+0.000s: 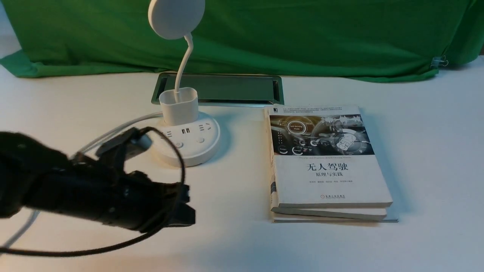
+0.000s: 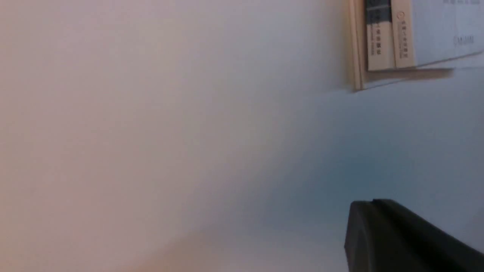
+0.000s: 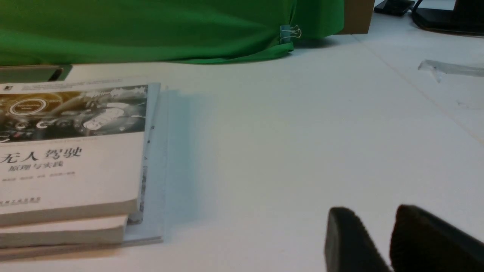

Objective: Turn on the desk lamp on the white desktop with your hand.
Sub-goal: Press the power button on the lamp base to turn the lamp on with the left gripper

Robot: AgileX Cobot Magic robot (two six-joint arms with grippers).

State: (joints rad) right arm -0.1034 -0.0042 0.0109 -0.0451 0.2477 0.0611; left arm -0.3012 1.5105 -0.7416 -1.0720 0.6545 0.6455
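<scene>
Front view: the lamp [image 1: 196, 140] stands on the desktop [image 1: 234, 241] left of the books [image 1: 329, 181]; the left gripper [image 1: 186, 206], jaws pressed together, is near its base. Left wrist view: bare desktop below. Right wrist view: right gripper [image 3: 376, 217], jaws slightly apart, empty.

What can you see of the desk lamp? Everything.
The desk lamp looks matte white plastic: round disc head cropped at the top, thin curved neck, cup-like holder, round base with sockets and two buttons. It stands upright on the white desktop, in front of the grey hatch, cord trailing left. No glow visible.
</scene>
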